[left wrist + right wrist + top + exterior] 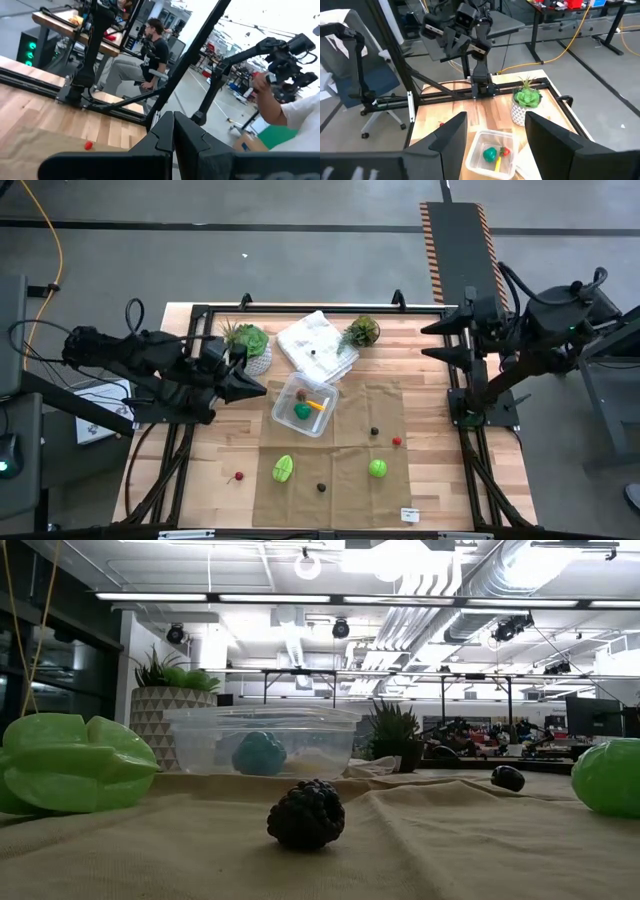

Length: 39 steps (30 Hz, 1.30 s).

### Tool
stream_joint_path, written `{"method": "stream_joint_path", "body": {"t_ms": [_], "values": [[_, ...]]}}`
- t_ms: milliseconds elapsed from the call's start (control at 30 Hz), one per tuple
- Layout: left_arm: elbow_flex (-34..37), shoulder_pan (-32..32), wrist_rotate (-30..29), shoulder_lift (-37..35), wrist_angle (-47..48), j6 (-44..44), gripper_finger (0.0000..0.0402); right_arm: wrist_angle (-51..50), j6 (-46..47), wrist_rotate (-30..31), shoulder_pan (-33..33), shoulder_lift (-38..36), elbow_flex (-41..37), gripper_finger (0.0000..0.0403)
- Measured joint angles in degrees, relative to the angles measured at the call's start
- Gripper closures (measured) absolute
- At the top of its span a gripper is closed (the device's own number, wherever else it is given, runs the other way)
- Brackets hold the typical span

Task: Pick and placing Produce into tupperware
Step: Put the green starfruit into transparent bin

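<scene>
— Starting at the left: left gripper [256, 388] pinched fully shut, empty, hanging above the table's left side, tip aimed at the tupperware [304, 404]. Anything beside it?

— Just behind the tip, a potted plant [250, 343] in a patterned pot. Just past the tip, toward the table's middle, the clear container on the tan cloth [345, 480], holding a green piece [302, 412], a yellow-orange piece [316, 405] and a dark bit [301, 394].

— Loose produce?

— Nearer the front edge than that gripper: a small red piece [238, 477] on bare wood, a ribbed green fruit [283, 468], a dark berry [321, 487], a round green fruit [378, 468]. Toward the right gripper: another dark piece [374, 432] and a red one [397, 442].

— And behind the container?

— A white cloth [317, 343], then a second plant [362, 331].

— Far right?

— Right gripper [432, 340] held off the table's right edge, fingers [449, 136] partly open, nothing between them, well apart from all produce.
</scene>
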<state>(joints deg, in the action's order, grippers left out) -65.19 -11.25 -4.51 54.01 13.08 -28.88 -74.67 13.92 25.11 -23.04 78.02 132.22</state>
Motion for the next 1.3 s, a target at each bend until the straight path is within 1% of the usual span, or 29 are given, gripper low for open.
{"method": "stream_joint_path", "body": {"t_ms": [167,267,367,567,700,833,967,1033,1167,1300], "values": [[0.0,-3.8,-4.8,0.3,-0.2,-0.1,0.0401,-0.1,0.1,2.2,-2.8,0.0,0.0,0.0213],[0.0,-5.9,-7.5,0.3,-0.3,-0.1,0.0401,1.8,0.2,4.1,-4.0,-1.1,-3.9,0.0213],[0.0,-7.7,-9.6,0.3,-0.2,-0.1,0.0401,6.6,1.1,4.4,-4.7,-4.5,-12.9,0.0213],[0.0,-9.7,-12.1,0.3,-0.2,-1.2,0.0401,25.4,3.0,3.5,-4.7,-16.4,-36.2,0.0213],[0.0,-10.6,-13.1,0.3,-0.2,-2.7,0.0401,36.3,7.2,3.3,-4.7,-25.1,-50.1,0.0213],[0.0,-12.1,-13.3,0.9,-0.9,-3.1,0.0401,44.4,11.7,2.4,-4.7,-31.9,-61.6,0.0213],[0.0,-14.5,-13.3,2.7,-3.7,-2.3,0.0401,49.7,15.7,1.1,-4.7,-36.6,-70.5,0.0213],[0.0,-15.6,-13.3,3.7,-4.2,-2.2,0.0401,50.7,18.0,1.0,-4.7,-38.3,-74.0,0.0213],[0.0,-17.7,-16.3,6.3,-4.5,-3.0,0.0401,52.7,22.8,-0.6,-4.6,-40.3,-79.6,0.0213],[0.0,-19.7,-18.7,8.9,-7.0,-3.9,0.0401,55.6,26.2,-3.0,-4.7,-40.5,-83.2,0.0213]]}}
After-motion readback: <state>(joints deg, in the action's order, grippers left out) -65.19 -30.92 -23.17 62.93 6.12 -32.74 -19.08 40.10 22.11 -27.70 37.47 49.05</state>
